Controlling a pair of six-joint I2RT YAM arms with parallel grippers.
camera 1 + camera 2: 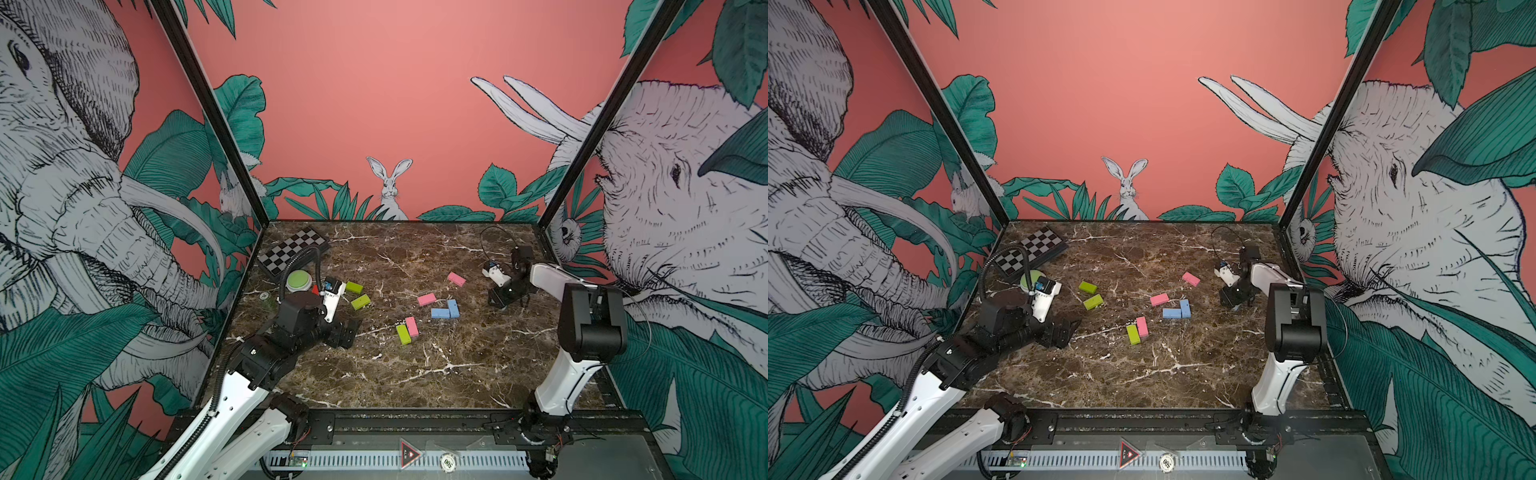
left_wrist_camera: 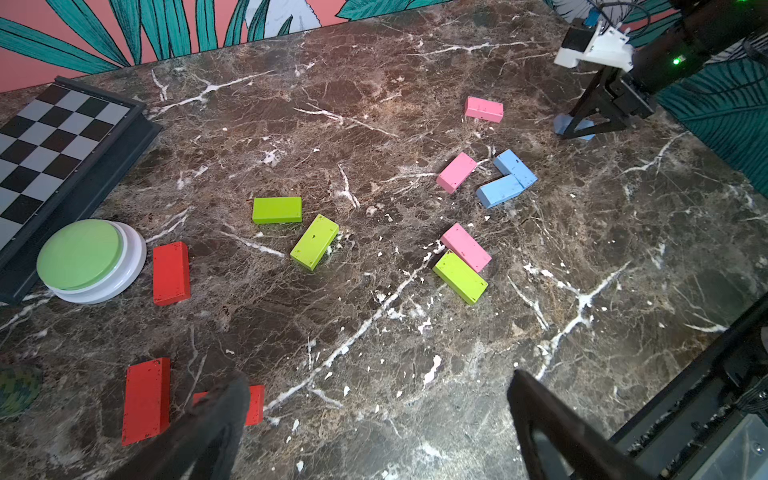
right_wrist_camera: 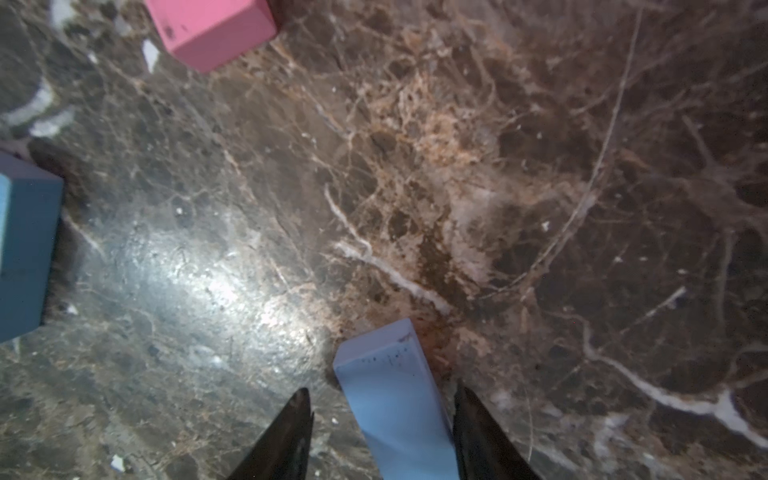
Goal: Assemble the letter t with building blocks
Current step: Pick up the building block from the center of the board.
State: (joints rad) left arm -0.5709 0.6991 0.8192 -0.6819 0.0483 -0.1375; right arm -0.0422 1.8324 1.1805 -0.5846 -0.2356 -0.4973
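Note:
Building blocks lie scattered on the marble table (image 1: 415,374). Two light blue blocks (image 1: 446,311) form an L mid-table, with pink blocks (image 1: 427,299) (image 1: 456,279) near them. A pink-and-green pair (image 1: 407,330) lies side by side closer in. Two lime green blocks (image 1: 357,295) lie left of centre. Red blocks (image 2: 171,273) (image 2: 145,399) sit near the left arm. My right gripper (image 3: 382,388) is down at the table, open, straddling another light blue block (image 3: 390,395). One finger touches it, the other stands apart. My left gripper (image 2: 378,376) hovers wide open and holds nothing.
A black-and-white chequered board (image 1: 293,249) lies at the far left corner. The round green-topped button (image 1: 299,280) sits just in front of it. Patterned walls close in the left, right and back. A black rail (image 1: 415,419) runs along the front edge.

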